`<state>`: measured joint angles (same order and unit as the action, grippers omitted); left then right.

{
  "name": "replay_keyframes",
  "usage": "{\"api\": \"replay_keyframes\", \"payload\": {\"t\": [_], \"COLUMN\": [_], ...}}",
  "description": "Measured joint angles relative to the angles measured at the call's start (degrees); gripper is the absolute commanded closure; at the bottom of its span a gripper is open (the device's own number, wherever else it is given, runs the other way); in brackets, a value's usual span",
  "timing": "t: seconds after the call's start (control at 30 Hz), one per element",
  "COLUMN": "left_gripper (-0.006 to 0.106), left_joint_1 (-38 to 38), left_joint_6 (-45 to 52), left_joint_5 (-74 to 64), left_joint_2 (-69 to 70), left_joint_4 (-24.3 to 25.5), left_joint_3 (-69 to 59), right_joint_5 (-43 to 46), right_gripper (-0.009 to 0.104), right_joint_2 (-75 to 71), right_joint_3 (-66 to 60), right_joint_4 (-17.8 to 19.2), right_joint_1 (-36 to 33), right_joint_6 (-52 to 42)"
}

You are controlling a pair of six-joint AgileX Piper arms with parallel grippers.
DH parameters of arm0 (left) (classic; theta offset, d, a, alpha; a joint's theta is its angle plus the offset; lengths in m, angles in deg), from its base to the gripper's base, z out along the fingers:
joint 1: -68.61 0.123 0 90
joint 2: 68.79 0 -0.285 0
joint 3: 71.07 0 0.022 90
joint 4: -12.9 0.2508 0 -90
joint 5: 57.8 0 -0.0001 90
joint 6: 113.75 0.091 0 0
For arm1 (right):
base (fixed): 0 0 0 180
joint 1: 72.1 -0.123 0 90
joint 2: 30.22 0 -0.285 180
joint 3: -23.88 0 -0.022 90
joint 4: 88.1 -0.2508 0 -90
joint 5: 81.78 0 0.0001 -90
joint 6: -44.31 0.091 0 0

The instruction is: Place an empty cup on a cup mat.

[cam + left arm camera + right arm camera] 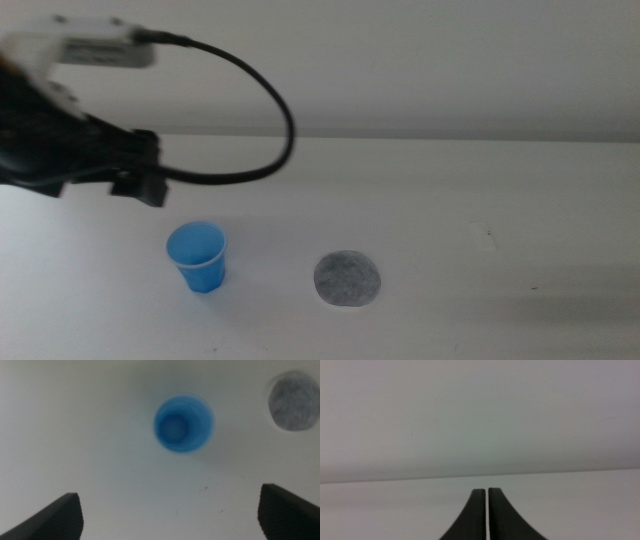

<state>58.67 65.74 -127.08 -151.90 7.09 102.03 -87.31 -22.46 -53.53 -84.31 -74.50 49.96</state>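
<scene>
A: Cup [197, 256] position?

B: Upright on the table [480, 200], mouth up, nothing inside. Mat [348, 278] lies flat just beside it, apart, not touching.

A: Left gripper [140, 180]?

B: Above the table, behind and left of the cup in the middle view. Jaws spread wide, nothing between them. The wrist view looks straight down into the cup [183, 423], with the mat [294, 401] off to the side.

A: Right gripper [487, 515]?

B: Out of the middle view. Jaws pressed together, holding nothing.

L gripper [170, 512] raised w/ jaws wide; R gripper [486, 510] jaws closed.
</scene>
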Motion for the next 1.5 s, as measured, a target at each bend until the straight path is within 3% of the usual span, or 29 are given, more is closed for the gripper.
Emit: {"api": "replay_keyframes", "payload": {"t": [0.2,0.53,1.33,1.37,1.5], "left_gripper": [0.007,0.007,0.007,0.008,0.034], "left_joint_1": [-4.3,-5.0,-5.0,-5.0,-5.0], "left_joint_6": [-4.8,-6.7,-7.4,-7.4,-7.4], "left_joint_5": [-0.3,0.8,10.1,10.4,11.7], "left_joint_2": [-4.9,-13.6,-29.0,-29.7,-31.8], "left_joint_4": [3.1,9.1,9.4,9.4,9.2], "left_joint_3": [0.9,1.0,1.0,1.0,1.0], "right_joint_5": [0.0,0.0,0.0,0.0,0.0], "right_gripper": [0.097,0.097,0.097,0.097,0.097], "right_joint_2": [0.0,0.0,0.0,0.0,0.0], "right_joint_3": [0.0,0.0,0.0,0.0,0.0], "right_joint_4": [0.0,0.0,0.0,0.0,0.0], "right_joint_1": [0.0,0.0,0.0,0.0,0.0], "right_joint_6": [0.0,0.0,0.0,0.0,0.0]}}
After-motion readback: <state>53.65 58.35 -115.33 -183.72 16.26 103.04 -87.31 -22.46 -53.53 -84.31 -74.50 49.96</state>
